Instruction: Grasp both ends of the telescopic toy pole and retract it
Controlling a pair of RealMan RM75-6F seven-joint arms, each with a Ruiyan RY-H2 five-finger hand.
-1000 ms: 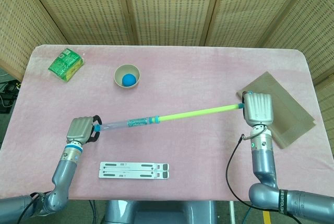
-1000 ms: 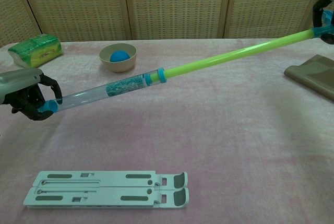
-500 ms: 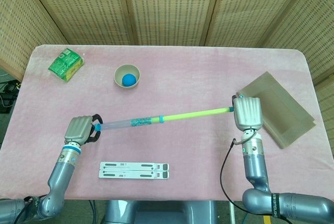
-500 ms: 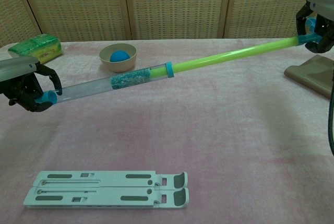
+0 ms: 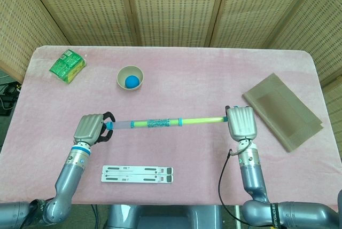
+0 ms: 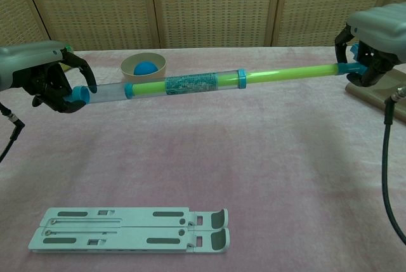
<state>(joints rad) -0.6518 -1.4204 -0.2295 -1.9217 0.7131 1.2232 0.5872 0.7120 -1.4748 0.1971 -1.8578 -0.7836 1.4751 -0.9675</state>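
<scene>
The telescopic toy pole (image 5: 160, 123) (image 6: 190, 84) hangs level above the pink table, a clear outer tube with blue collars and a green inner rod partly slid inside it. My left hand (image 5: 92, 128) (image 6: 44, 75) grips the blue cap at the tube's left end. My right hand (image 5: 241, 122) (image 6: 374, 42) holds the blue tip at the green rod's right end. Green rod shows for a short stretch between the collar (image 6: 242, 77) and the right hand.
A white folded stand (image 5: 137, 174) (image 6: 130, 229) lies near the front edge. A beige bowl (image 5: 130, 76) (image 6: 143, 69) with a blue ball sits behind the pole. A green packet (image 5: 68, 65) is at the back left, a brown mat (image 5: 281, 111) at the right.
Both hands have come toward each other, the right one moving furthest left. The green rod slid deeper into the clear tube, so the pole is shorter and now level.
</scene>
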